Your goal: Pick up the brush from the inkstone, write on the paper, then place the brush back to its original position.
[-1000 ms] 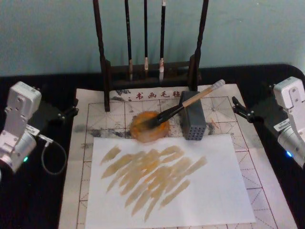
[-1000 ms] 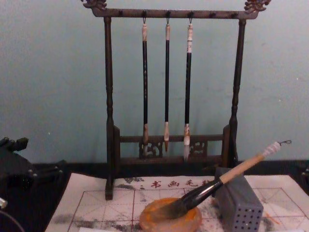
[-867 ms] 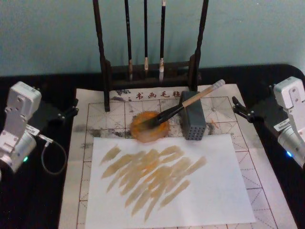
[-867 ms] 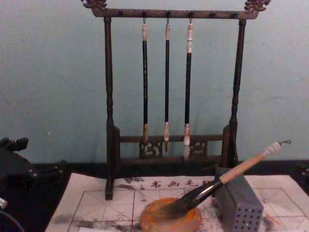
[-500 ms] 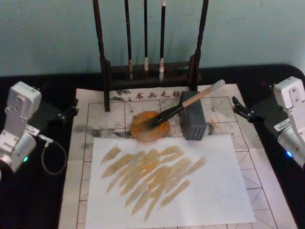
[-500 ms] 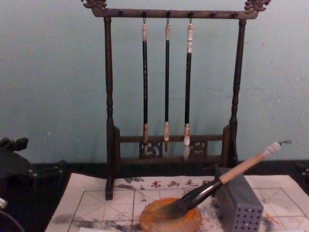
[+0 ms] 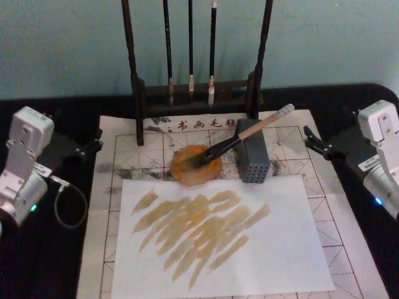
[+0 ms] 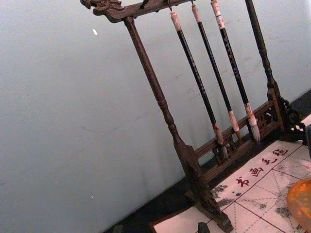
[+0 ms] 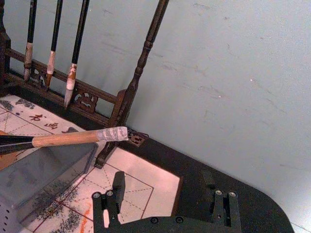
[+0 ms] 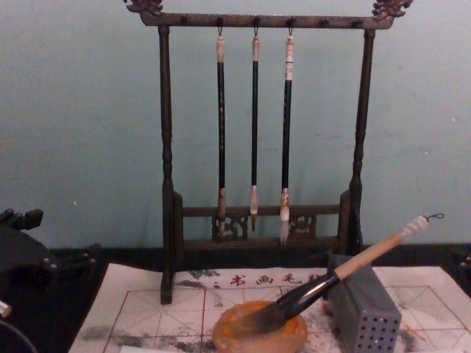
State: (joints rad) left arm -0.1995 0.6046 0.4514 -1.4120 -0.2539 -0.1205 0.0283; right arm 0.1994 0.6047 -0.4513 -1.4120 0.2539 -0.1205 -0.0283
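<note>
A tall dark wooden rack stands at the back, farther off than both claws and between them. Three thin black brushes hang from its top bar, tips down. A grey box with little holes sits near the right claw, on the side toward the left claw. A plain white sheet with light brown strokes lies flat, nearer the front than both claws. Behind everything is a blue-green wall.
</note>
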